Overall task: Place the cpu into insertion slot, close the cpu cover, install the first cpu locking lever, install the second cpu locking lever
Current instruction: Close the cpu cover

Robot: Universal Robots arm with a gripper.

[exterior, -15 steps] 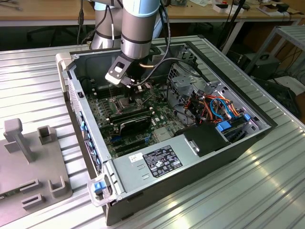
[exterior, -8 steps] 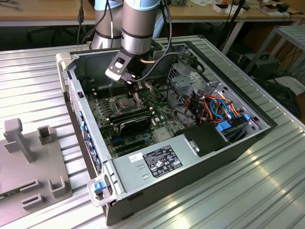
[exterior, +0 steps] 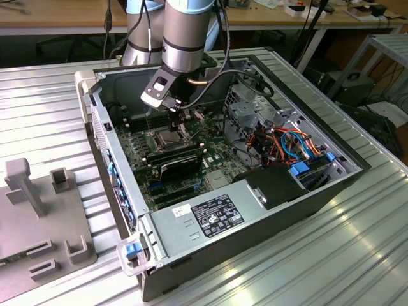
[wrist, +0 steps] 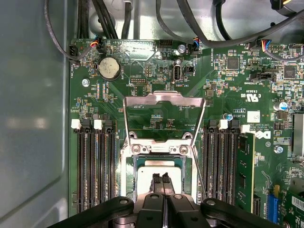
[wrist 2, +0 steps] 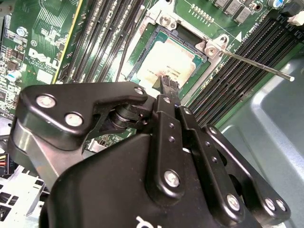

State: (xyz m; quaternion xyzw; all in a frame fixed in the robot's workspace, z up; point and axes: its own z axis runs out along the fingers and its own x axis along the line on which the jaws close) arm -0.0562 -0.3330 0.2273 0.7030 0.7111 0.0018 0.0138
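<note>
We see the cpu [wrist: 144,175] lying flat in the insertion slot [wrist: 135,176], its pale metal face up in both wrist views. The cpu cover [wrist: 164,98] stands raised on its hinge at the slot's far edge, with the green board showing through its window. The gripper [wrist: 160,176] hangs right over the cpu with its fingers pressed together and nothing between them; we cannot tell whether the tips touch the chip. A thin locking lever [wrist 2: 256,64] juts up from a slot corner. Black memory slots [wrist: 92,166] flank the socket inside the open computer case [exterior: 255,223], which lies on the ribbed surface [exterior: 357,255].
</note>
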